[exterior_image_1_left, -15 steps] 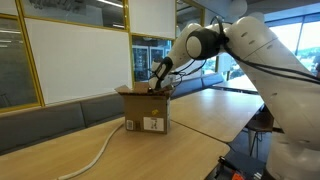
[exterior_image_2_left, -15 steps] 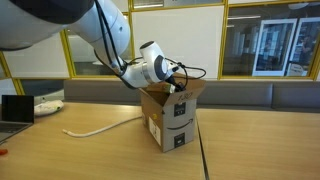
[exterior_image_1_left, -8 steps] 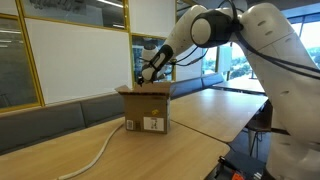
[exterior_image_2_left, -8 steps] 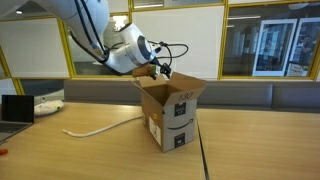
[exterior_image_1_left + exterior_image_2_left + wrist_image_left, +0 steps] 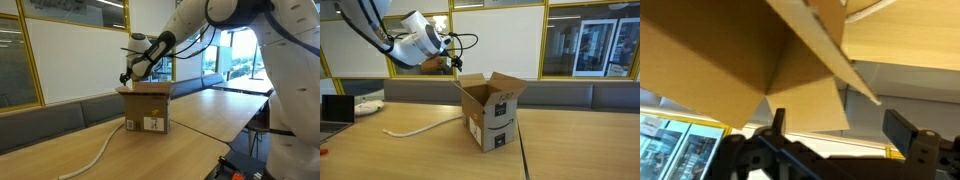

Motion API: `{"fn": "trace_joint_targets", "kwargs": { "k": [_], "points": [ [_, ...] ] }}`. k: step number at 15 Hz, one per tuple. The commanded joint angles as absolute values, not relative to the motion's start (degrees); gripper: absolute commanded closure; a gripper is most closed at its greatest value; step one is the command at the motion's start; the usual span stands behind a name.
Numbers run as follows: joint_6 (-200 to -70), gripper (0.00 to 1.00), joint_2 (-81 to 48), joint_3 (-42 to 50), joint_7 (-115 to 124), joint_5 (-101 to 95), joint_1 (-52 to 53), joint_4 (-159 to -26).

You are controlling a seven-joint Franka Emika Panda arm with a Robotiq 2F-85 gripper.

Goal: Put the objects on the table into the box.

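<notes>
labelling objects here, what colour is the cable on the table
White or off-white cable, clearest in an exterior view.

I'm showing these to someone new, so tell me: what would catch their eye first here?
The open cardboard box in the middle of the wooden table stands out first. Above it and off to one side hangs the gripper, whose fingers are apart with nothing between them in the wrist view. A white cable snakes across the table beside the box.
</notes>
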State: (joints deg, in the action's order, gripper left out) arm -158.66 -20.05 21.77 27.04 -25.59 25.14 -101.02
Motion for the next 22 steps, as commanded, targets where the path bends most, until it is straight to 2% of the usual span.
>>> {"fn": "trace_joint_targets", "kwargs": {
  "k": [1,4,8,13,22],
  "points": [
    [-158.9,0.00,-15.4,13.2,24.9,-25.1,22.5,-107.1],
    [-158.9,0.00,-15.9,7.1,23.6,-21.3,20.2,-109.8],
    [-156.9,0.00,-19.9,3.2,25.4,-15.8,18.7,-110.2],
    [-154.3,0.00,-28.6,4.1,31.6,-12.0,19.7,-106.1],
    [-148.1,0.00,-44.0,4.0,38.6,-5.2,21.2,-88.8]
  ]
}}
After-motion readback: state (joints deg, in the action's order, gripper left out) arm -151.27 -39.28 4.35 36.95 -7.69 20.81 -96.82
